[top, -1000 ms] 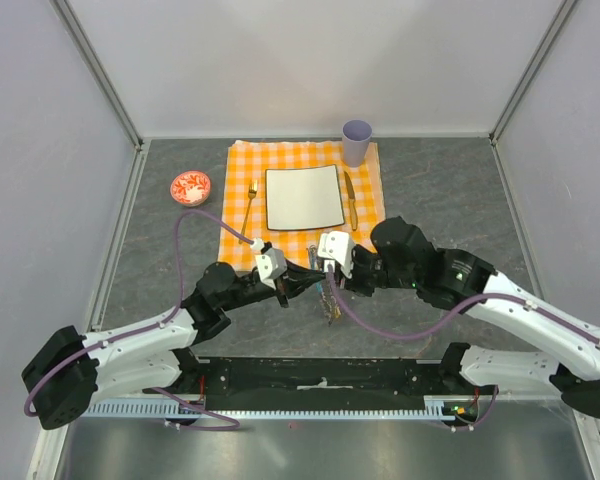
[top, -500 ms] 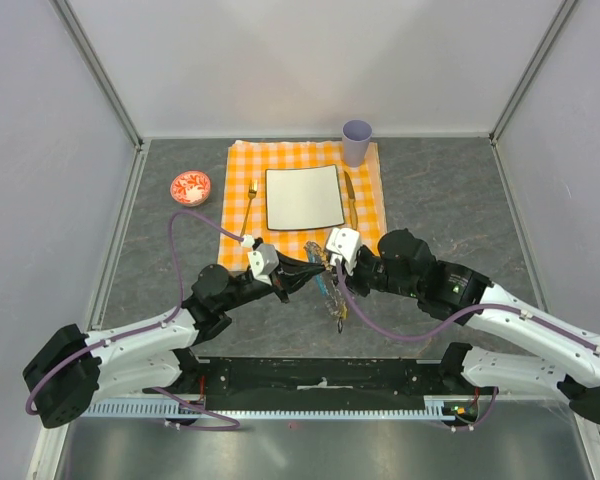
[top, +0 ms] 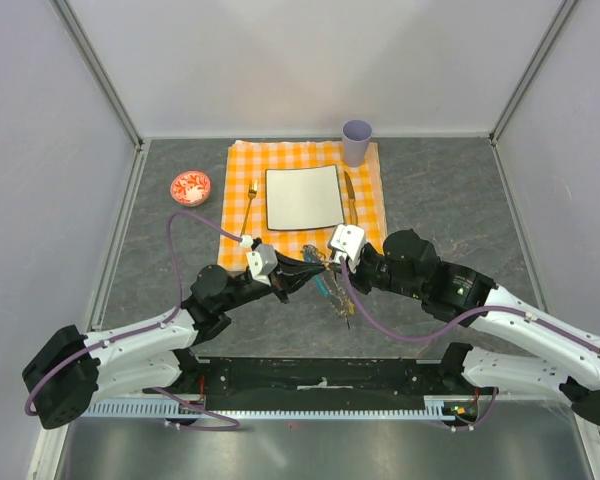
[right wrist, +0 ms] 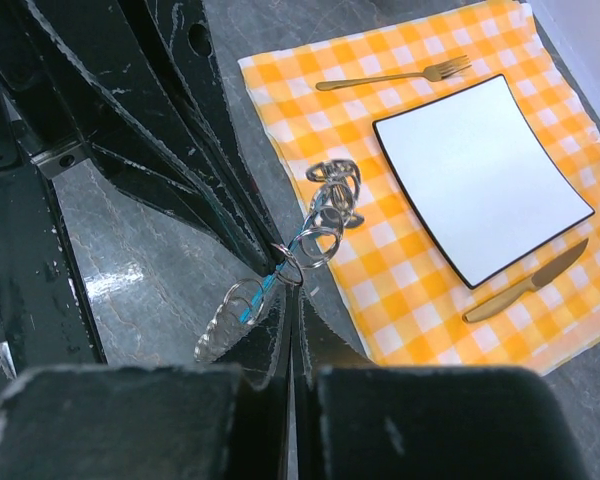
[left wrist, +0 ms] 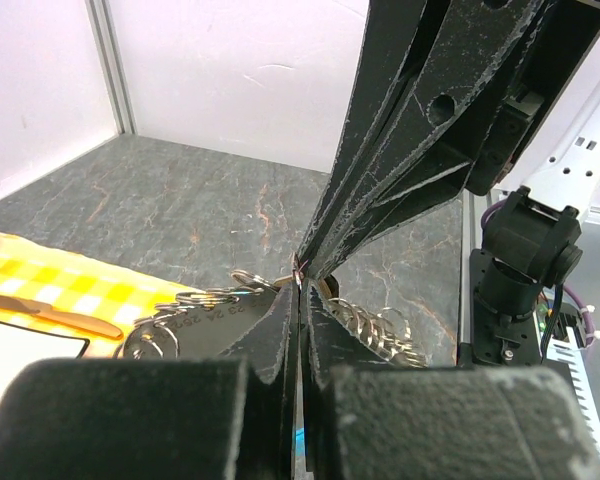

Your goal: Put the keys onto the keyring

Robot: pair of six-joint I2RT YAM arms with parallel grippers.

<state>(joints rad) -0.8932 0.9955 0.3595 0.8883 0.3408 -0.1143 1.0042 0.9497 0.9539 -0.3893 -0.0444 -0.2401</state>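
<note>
Your left end effector (top: 302, 272) pinches the keyring (right wrist: 315, 245) above the counter (top: 450, 190), and your right end effector (top: 327, 262) is pressed together tip to tip against it. With the keys (right wrist: 223, 332) dangling, an uneven pull could twist the thin wire free. Stamped digits on a dark tag (left wrist: 195, 320) are partly readable.

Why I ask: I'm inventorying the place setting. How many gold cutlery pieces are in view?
2. A gold metal fork lies on the orange checked cloth left of the white square plate; a gold metal knife lies right of it. More may be hidden from view.
</note>
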